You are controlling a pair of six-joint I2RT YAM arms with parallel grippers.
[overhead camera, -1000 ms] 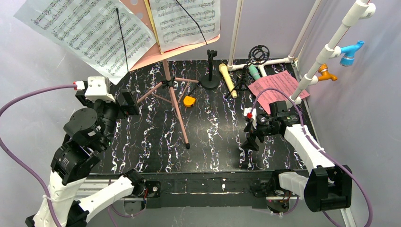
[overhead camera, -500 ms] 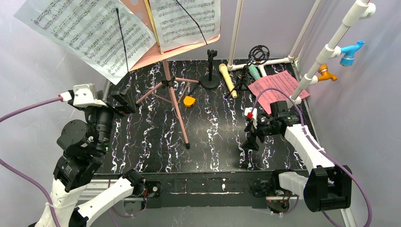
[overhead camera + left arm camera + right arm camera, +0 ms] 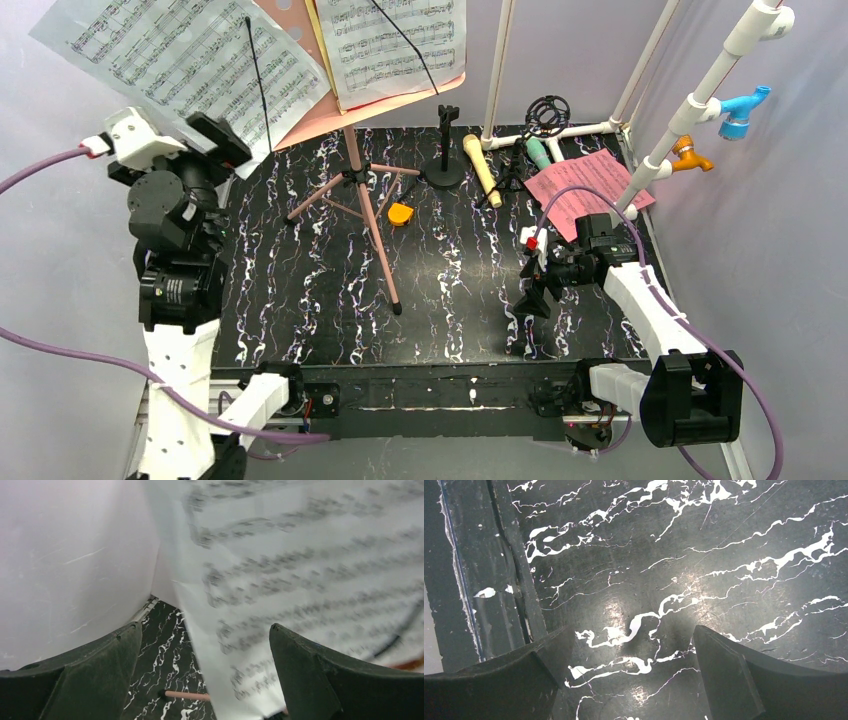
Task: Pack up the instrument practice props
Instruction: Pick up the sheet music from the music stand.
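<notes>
Left tool [image 3: 202, 625] close before white music sheet [image 3: 300, 570]

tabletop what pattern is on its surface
The tabletop is black with white marble-like veining, clearest in the right wrist view.

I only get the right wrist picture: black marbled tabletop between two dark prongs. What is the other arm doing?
Observer: The left claw is open, up at the back left, facing the white music sheet on the pink stand.
Operator: Is anything near my claw to pick up?
Observer: The closest prop is a pink sheet, lying flat behind the right claw, toward the back right.
Operator: Any microphones?
Observer: Two: a beige microphone and a teal microphone, at the back, left of that pink sheet.
</notes>
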